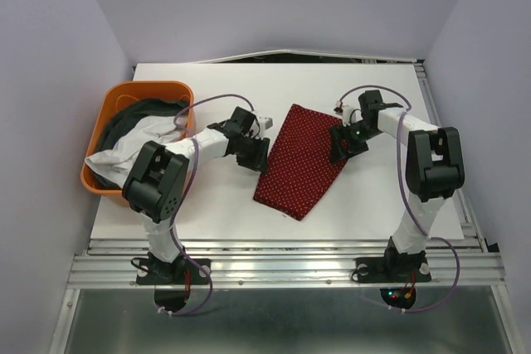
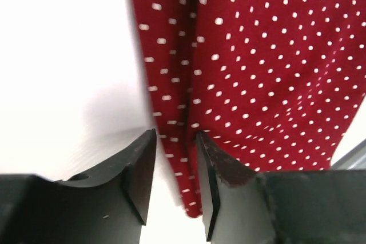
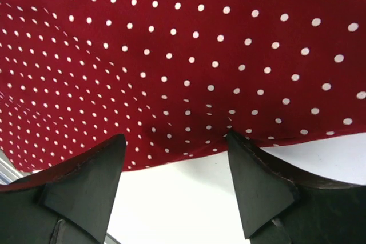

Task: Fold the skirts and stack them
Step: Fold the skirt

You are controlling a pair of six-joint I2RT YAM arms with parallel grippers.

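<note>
Red skirt (image 1: 300,161) lies flat at the centre of the white table (image 1: 207,205), long axis running from 1 o'clock down to 7! Left gripper (image 2: 175,141) sits low at its 9 o'clock edge, jaws a little apart, the hem running through the gap. Right gripper (image 3: 174,138) is at the 3 o'clock edge, jaws spread wide, tips at the hem. Over at 9 o'clock, the orange basket (image 1: 148,86) holds the white skirt (image 1: 124,151) and the dark grey skirt (image 1: 137,113).
</note>
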